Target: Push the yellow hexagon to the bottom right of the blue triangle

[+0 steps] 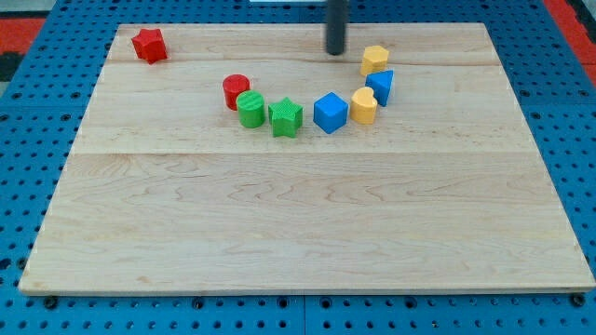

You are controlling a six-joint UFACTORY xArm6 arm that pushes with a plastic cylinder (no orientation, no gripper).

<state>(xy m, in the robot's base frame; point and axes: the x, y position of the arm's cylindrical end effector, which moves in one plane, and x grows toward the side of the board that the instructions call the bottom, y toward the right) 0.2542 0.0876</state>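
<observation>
The yellow hexagon (375,60) lies near the view's top, right of centre. The blue triangle (381,87) sits just below it, almost touching. A second yellow block (364,105), of rounded shape, lies at the triangle's lower left, touching it. My tip (335,53) stands on the board to the left of the yellow hexagon, with a small gap between them, and above the blue cube (330,113).
A green star (286,117), a green cylinder (250,109) and a red cylinder (236,91) form a curved row left of the blue cube. A red star-like block (149,45) lies at the top left corner of the wooden board (298,233).
</observation>
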